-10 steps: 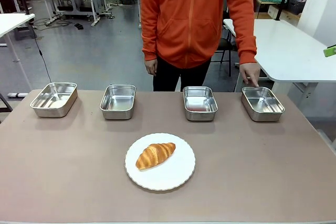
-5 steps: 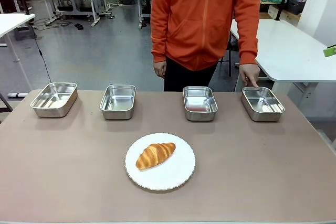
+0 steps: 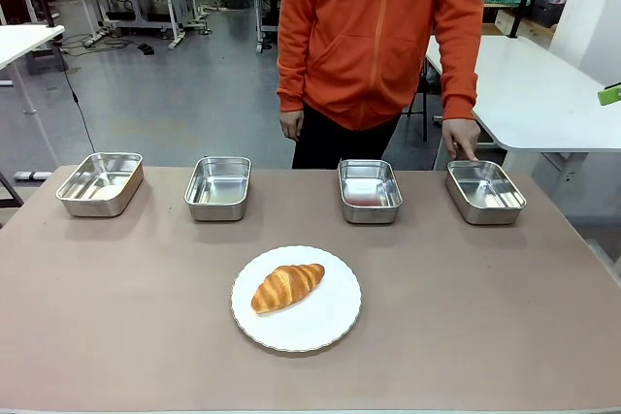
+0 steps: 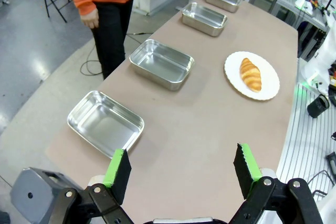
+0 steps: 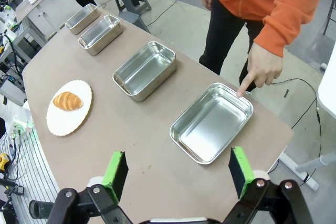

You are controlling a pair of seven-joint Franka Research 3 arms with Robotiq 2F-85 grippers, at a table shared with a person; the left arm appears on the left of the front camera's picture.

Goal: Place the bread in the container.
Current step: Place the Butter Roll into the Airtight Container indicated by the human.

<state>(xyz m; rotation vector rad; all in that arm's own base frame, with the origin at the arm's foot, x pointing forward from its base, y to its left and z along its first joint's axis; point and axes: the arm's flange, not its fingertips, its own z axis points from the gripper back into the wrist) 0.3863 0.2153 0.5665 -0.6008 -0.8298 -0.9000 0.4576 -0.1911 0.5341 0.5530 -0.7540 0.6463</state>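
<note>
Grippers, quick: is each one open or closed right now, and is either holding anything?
Left gripper: open, holding nothing.
Right gripper: open, holding nothing.

The left gripper [image 4: 182, 174] rises from the bottom of its wrist view with its jaws spread wide. Its two fingers [image 4: 118, 174] are black with green pads on the inner faces, and the gap between them holds nothing. Black linkages [image 4: 100, 203] angle outward below each finger. The right gripper [image 5: 177, 174] has the same pose in its own wrist view: jaws wide apart, green pads [image 5: 239, 165] facing each other, nothing held. Both hang in the air, tilted downward.
</note>
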